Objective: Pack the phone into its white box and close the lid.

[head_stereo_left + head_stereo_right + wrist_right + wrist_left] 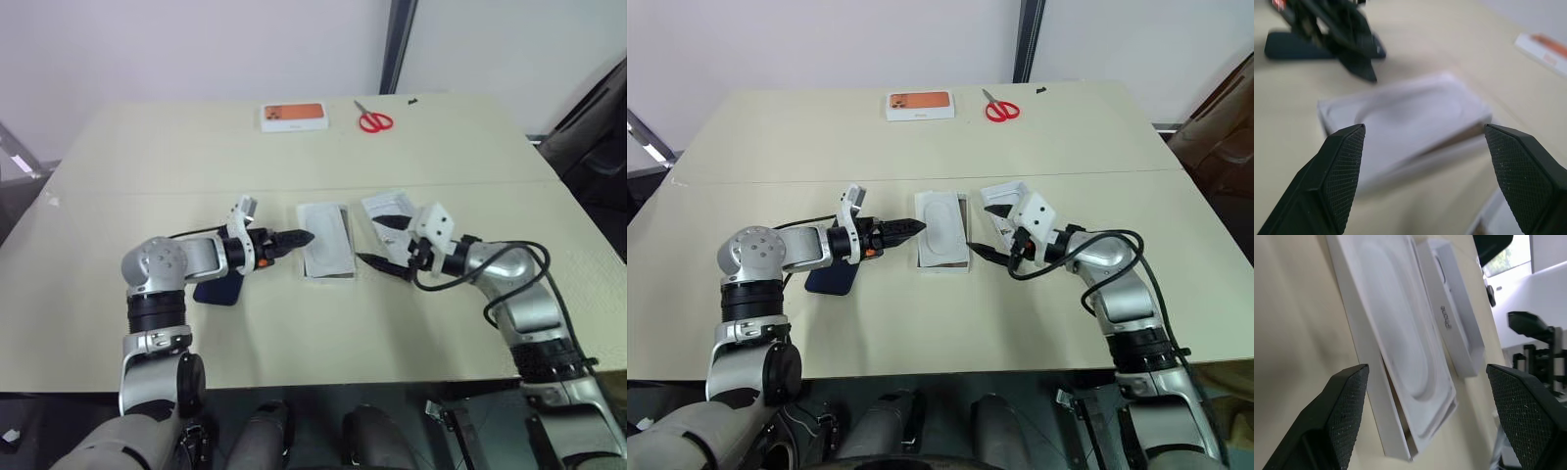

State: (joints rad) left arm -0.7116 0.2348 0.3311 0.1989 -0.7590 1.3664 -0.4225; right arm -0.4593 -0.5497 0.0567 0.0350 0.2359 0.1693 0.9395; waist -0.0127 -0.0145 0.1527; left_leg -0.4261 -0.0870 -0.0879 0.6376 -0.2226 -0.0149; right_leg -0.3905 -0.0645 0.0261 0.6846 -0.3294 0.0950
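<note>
Silver arms, black cables, seemingly orange-marked left gripper.

Both arms reach inward over the table, forearms nearly level. The left gripper points right, its black fingers spread apart. The right gripper points left toward it, fingers likewise spread wide.

I see red-handled scissors at the far edge of the beige surface, near a white box with orange-printed top. Thin white insert with rounded recess at centre.
</note>
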